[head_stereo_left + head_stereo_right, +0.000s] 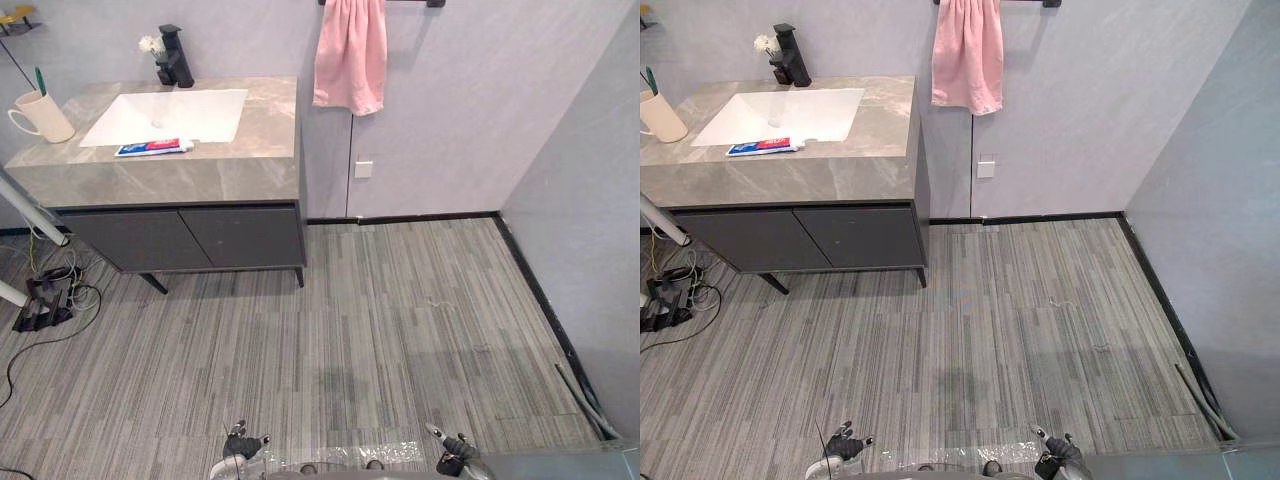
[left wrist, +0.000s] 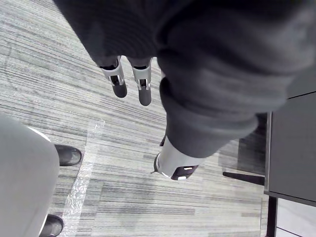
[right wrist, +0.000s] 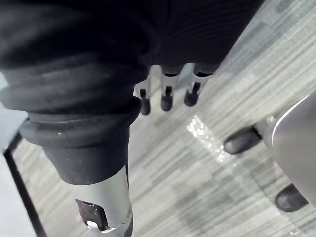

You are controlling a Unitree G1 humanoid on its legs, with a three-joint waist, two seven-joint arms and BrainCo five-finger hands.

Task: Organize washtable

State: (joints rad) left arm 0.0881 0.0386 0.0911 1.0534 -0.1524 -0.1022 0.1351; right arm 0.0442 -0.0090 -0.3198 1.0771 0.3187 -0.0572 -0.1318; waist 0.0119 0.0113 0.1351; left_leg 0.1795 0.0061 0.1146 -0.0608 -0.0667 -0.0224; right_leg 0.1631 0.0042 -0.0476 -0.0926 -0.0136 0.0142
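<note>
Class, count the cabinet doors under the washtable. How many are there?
2: a left door and a right door, side by side under the counter. None seems hidden.

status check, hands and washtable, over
Left hand and right hand open, empty, hanging low. Blue-and-white toothpaste tube lies on grey marble counter before white sink; cream mug at counter's left end. No obstacle seen on the way.

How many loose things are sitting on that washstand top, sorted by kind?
Mug: 1
Toothbrush, standing in the mug: 1
Toothpaste tube, lying by the basin's front edge: 1
White flower, beside the tap: 1
Total: 4
</note>
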